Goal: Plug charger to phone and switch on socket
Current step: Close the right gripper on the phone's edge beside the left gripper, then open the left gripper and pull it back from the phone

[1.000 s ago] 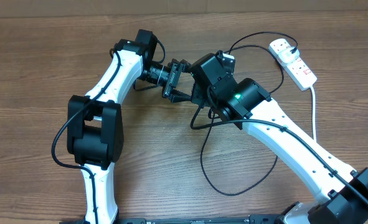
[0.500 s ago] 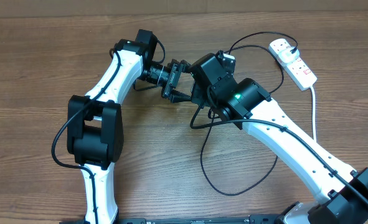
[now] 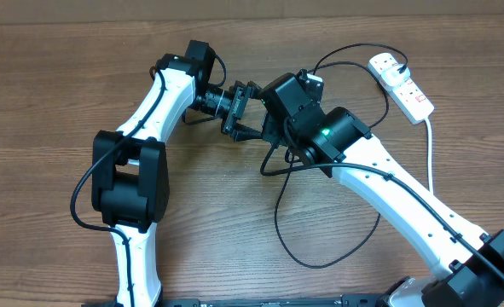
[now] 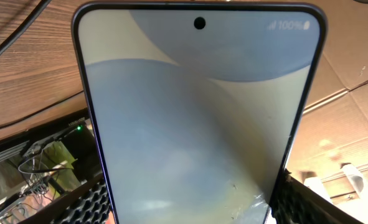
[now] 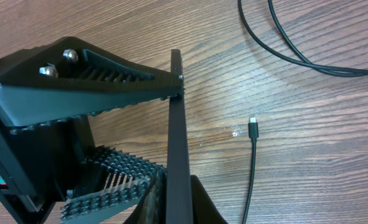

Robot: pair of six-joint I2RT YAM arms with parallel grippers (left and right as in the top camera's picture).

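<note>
We start at the left gripper [image 3: 239, 111]. Its jaws stand wide, and they hold the phone [image 4: 196, 124] by its two long sides. The ribbed fingers [image 4: 87, 205] show at the bottom corners of the left wrist picture. The phone's long way runs straight out from this gripper, and the end with the small camera dot points away from it. The screen faces the left wrist camera (it glows blue and pale, with a full battery mark at the top).

The right gripper [image 5: 176, 202] is squeezed tight. In its own picture we see the phone from the side, as one thin dark line. The line goes down between this gripper's fingers, so it seems to pinch the phone too. The phone is up off the table [image 5: 308, 162], between the two arms.

Near it, the charger [image 5: 253, 124] lies on the wood. Its small tip is apart from the phone and points the same way as that thin line. The rest of the black cable loops over the table. One end reaches the socket [image 3: 402, 83], at the far right, well apart from the phone.
</note>
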